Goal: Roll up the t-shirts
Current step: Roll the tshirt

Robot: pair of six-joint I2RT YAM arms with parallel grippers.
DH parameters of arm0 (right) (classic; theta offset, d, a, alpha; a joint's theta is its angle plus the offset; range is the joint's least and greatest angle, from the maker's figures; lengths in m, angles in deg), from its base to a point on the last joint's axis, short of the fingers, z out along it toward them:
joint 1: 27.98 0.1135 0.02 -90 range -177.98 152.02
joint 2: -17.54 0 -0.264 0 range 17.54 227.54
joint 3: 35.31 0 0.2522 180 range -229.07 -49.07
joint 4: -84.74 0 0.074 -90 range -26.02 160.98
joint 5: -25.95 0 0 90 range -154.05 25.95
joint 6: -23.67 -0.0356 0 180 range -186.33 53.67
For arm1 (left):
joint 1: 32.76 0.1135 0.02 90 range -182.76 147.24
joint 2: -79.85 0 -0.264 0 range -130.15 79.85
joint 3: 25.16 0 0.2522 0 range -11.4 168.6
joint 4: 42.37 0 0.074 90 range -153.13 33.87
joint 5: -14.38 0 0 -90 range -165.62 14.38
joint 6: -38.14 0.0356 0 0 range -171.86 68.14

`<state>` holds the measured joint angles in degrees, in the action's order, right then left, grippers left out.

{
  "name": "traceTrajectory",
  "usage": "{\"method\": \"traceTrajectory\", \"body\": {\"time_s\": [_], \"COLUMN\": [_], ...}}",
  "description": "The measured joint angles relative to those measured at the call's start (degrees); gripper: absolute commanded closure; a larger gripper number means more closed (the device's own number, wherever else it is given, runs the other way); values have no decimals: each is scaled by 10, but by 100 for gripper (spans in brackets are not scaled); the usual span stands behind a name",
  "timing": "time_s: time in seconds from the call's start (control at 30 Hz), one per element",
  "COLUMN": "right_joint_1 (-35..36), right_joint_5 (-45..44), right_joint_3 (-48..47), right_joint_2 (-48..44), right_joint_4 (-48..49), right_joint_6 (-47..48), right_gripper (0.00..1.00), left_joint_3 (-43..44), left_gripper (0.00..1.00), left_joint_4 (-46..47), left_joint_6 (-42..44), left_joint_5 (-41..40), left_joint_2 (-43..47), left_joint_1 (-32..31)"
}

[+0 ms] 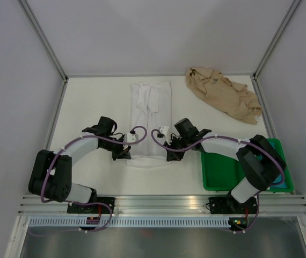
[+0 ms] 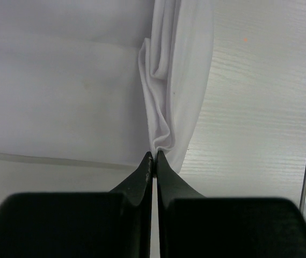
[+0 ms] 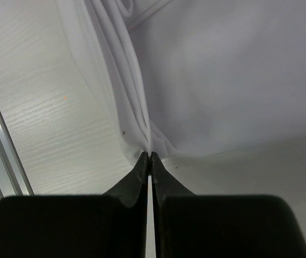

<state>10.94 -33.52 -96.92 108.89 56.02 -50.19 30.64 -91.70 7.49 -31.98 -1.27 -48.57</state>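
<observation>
On the white t-shirt [image 1: 152, 102], left gripper [image 2: 153, 154] and right gripper [image 3: 151, 155] seemingly clamp its near corners.

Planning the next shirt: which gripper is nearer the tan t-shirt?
Right. The right gripper pinches the white t-shirt at its near right corner, below-left of the tan t-shirt; the left gripper pinches its near left corner, farther off.
</observation>
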Motion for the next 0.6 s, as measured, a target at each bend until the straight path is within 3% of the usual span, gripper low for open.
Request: {"method": "traceTrajectory", "body": {"time_s": [0.13, 0.17, 0.27, 0.43, 0.5, 0.6], "right_joint_1": [-2, -3, -12, -38, -49, -55], "right_joint_5": [11, 13, 20, 28, 36, 48], "right_joint_3": [-3, -4, -5, -1, 13, 40], "right_joint_2": [8, 9, 10, 6, -6, -28], "right_joint_4": [20, 26, 47, 85, 103, 125], "right_joint_6": [-33, -42, -71, -115, -130, -152], "right_gripper": [86, 74, 66, 58, 50, 48], "left_joint_3": [0, 1, 1, 1, 1, 1], "left_gripper": [98, 98, 98, 98, 98, 98], "left_joint_4": [17, 19, 27, 45, 48, 53], "left_joint_6": [-11, -14, -24, -47, -57, -68], "left_joint_5": [-1, -1, -2, -12, -16, -19], "left_joint_2": [-5, -7, -9, -9, -9, -9], "left_joint_1": [1, 1, 1, 4, 5, 7]}}
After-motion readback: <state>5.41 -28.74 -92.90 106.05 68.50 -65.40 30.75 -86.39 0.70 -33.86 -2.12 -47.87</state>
